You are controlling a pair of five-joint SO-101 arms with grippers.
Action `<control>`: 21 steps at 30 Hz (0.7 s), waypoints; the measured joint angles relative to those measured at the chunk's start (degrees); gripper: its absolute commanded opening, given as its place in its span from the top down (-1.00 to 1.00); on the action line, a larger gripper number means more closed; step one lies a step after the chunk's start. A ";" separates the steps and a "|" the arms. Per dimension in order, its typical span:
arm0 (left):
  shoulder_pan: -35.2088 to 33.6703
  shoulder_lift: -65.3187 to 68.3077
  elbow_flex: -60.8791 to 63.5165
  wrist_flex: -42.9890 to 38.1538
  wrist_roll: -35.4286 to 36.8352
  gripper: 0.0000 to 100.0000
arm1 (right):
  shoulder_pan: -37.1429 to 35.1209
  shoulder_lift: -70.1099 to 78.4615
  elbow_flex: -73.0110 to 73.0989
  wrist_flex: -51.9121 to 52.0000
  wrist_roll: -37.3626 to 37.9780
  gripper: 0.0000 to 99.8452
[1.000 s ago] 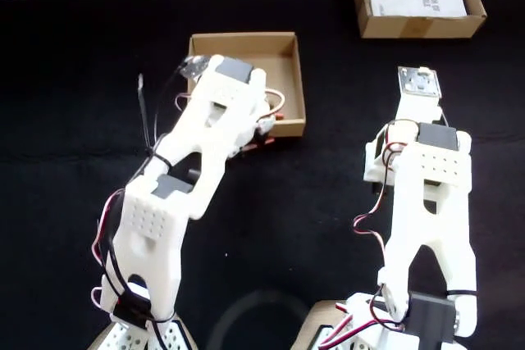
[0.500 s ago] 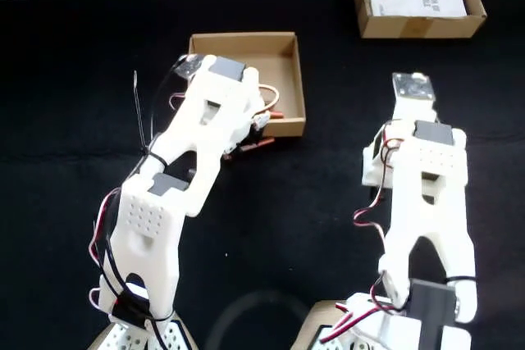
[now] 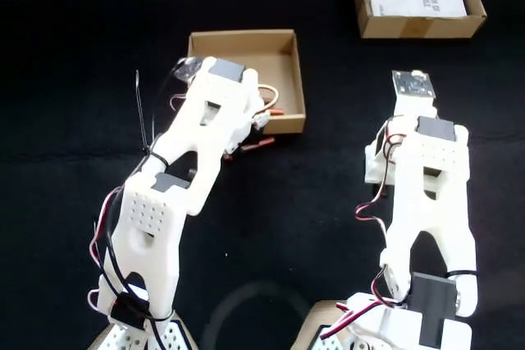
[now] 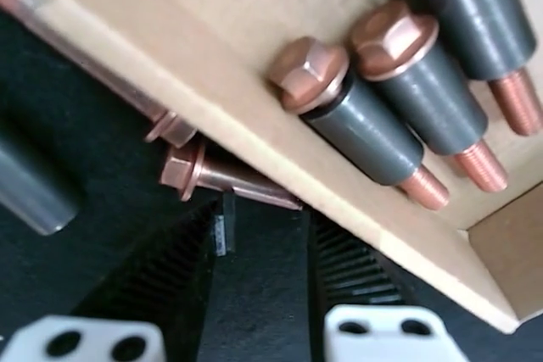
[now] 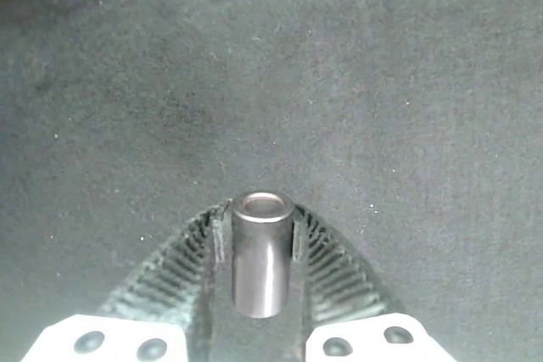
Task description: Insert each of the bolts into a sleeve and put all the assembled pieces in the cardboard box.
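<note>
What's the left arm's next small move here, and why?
Probably ease the left gripper forward and close it on the loose copper hex-head bolt. Its fingers are open, and the bolt's shank lies on the black cloth just past the tips, outside the cardboard box wall. The right gripper holds a grey metal sleeve, seemingly ready to receive it.

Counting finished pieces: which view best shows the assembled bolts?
Left wrist view: three sleeved bolts lie close-up inside the cardboard box. High view: the left arm hides all but a copper tip. Right wrist view faces the black cloth.
</note>
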 measured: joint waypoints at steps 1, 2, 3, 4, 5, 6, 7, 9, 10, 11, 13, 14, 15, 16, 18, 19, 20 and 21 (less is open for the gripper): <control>0.00 0.09 0.00 0.00 0.79 0.71 | 0.00 0.00 0.00 0.53 0.53 0.99; 0.00 0.09 0.00 0.00 1.49 0.71 | 0.00 0.00 0.00 1.05 0.79 0.99; 0.00 0.09 0.00 0.00 2.29 0.71 | 0.00 0.00 0.00 1.49 1.05 0.99; 0.00 0.18 -0.09 0.26 2.99 0.71 | 0.00 0.00 0.00 1.67 1.23 0.99; 0.00 0.18 -0.09 0.62 3.78 0.71 | 0.00 0.00 0.00 1.76 1.32 0.99; 0.00 0.18 -0.09 1.05 4.66 0.71 | 0.00 0.00 0.00 1.85 1.41 0.99; 0.00 0.18 -0.09 1.58 5.45 0.71 | 0.00 0.00 0.00 1.85 1.41 0.99; 0.00 0.18 -0.18 2.11 7.47 0.71 | 0.00 0.00 0.00 1.85 1.41 0.99; 0.00 0.53 -0.18 2.20 8.35 0.71 | 0.00 0.00 0.00 1.85 1.41 0.99; 0.00 0.97 -0.44 2.20 9.23 0.71 | 0.00 0.00 0.00 1.85 1.41 0.99; -0.26 2.02 -1.14 2.29 10.64 0.71 | 0.00 0.00 0.00 1.85 1.41 0.99; -0.70 2.64 -1.85 2.37 11.16 0.71 | 0.00 0.00 0.00 1.85 1.41 0.99; -1.14 3.34 -2.73 2.37 11.52 0.71 | 0.00 0.00 0.00 1.85 1.41 0.99; -1.67 4.04 -3.60 2.37 11.96 0.71 | 0.00 0.00 0.00 1.85 1.41 0.99; -2.55 5.80 -5.27 2.37 12.66 0.71 | -0.18 0.00 0.00 1.85 1.41 0.99; -2.81 6.51 -6.07 2.37 12.75 0.71 | -0.53 0.00 0.00 1.85 1.41 0.99; -2.90 7.12 -6.77 2.37 12.84 0.71 | -0.97 0.00 0.00 1.85 1.41 0.99; -3.08 7.74 -7.38 2.37 12.84 0.71 | -1.49 0.00 0.00 1.85 1.41 0.99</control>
